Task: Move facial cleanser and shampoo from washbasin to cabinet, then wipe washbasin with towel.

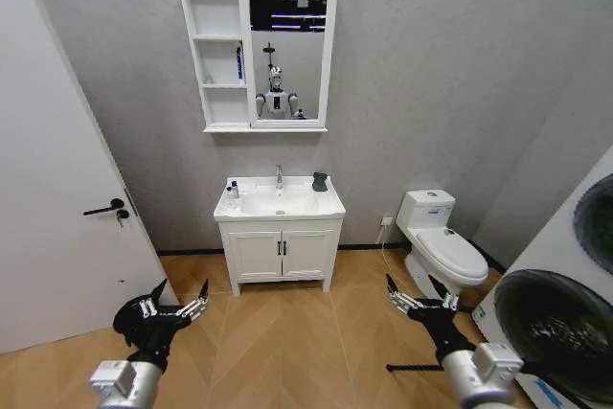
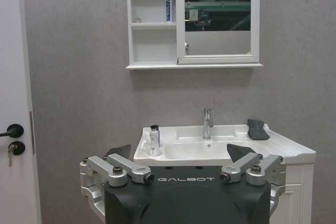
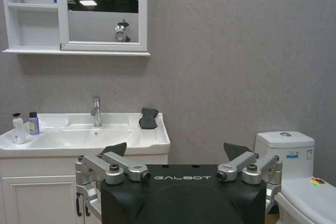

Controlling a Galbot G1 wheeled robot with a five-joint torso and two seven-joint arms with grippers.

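Robot's sitting back from the washbasin [image 1: 279, 202], well apart from it, with wood floor [image 1: 278, 332] showing in between. The left claw [image 1: 175, 303] is held out level on the robot's left with its fingers spread wide, pinching nothing. The right claw [image 1: 421, 299] is doing the same thing on the other side, spread and empty, with the white toilet [image 1: 442, 241] just past it.

On the basin's left rim there's a white bottle with a black cap [image 3: 19, 129] standing upright, and a small purple bottle [image 3: 34, 123] standing right beside it. The towel [image 2: 257, 129] is lying crumpled on the back right corner of the rim, to the right of the chrome tap [image 2: 208, 123].

The cabinet [image 1: 218, 50] is hanging on the grey wall above the basin, joined to the mirror [image 1: 287, 53]. Something blue and white [image 2: 169, 6] is standing in its middle compartment, against the mirror side. Can't tell what it is.

A white door with a black handle [image 1: 105, 208] is off to the left.
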